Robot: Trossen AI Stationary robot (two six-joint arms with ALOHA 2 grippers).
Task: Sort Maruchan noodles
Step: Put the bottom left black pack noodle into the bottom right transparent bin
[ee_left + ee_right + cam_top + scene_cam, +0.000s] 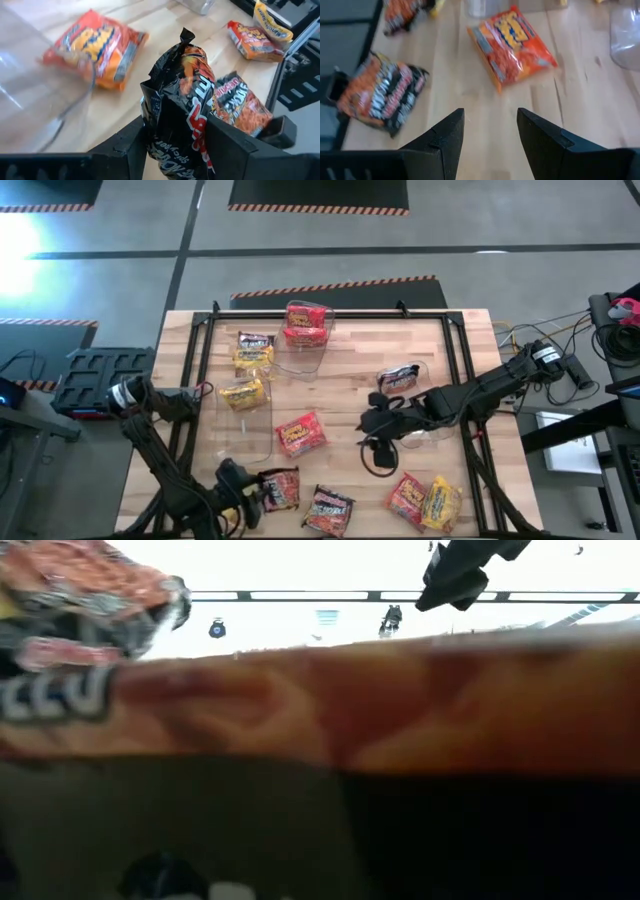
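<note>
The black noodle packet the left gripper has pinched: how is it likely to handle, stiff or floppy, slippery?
The black noodle packet is creased and bent between the left gripper's fingers, so the wrapper probably gives easily. Its glossy film may be somewhat slippery. It stands upright above the jaws without drooping, so the contents are likely light and fairly stiff.

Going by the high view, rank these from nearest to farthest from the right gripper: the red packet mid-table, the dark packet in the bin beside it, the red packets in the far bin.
From the right gripper:
1. Dark packet, in the bin just behind it.
2. Red packet, mid-table, toward the left arm.
3. Red packets, in the bin at the far edge.
</note>
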